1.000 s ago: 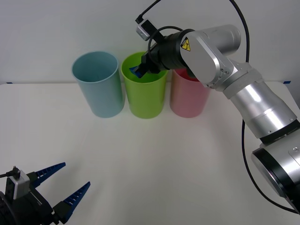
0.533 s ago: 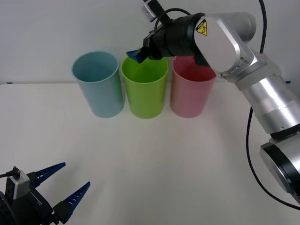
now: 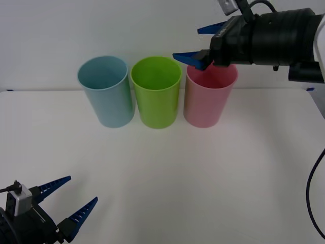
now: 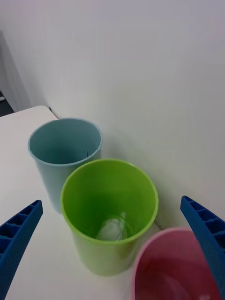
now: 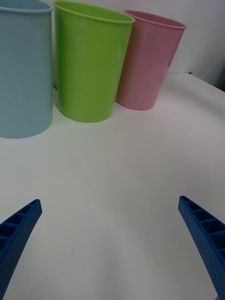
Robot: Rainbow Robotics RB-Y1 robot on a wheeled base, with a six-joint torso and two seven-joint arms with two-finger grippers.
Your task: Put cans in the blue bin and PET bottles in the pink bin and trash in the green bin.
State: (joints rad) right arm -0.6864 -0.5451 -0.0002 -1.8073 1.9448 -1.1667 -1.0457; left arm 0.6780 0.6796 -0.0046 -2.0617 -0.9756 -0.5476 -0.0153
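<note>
While the right claw [image 3: 199, 42] hangs spread and empty above the rim of the pink bin [image 3: 205, 101], the trash [image 4: 111, 229], a small wad of clear film, lies at the bottom of the green bin [image 3: 156, 96]. That part of the sorting looks done. The blue bin [image 3: 105, 94] stands beside the green one, and all three bins sit in a row along the far edge of the table [image 3: 167, 173]. The blue bin appears empty, the pink bin's bottom is hard to read, and no can or bottle lies on the table, so little seems left. The left claw [image 3: 63, 201] waits released, holding nothing, at the table's near left corner.
</note>
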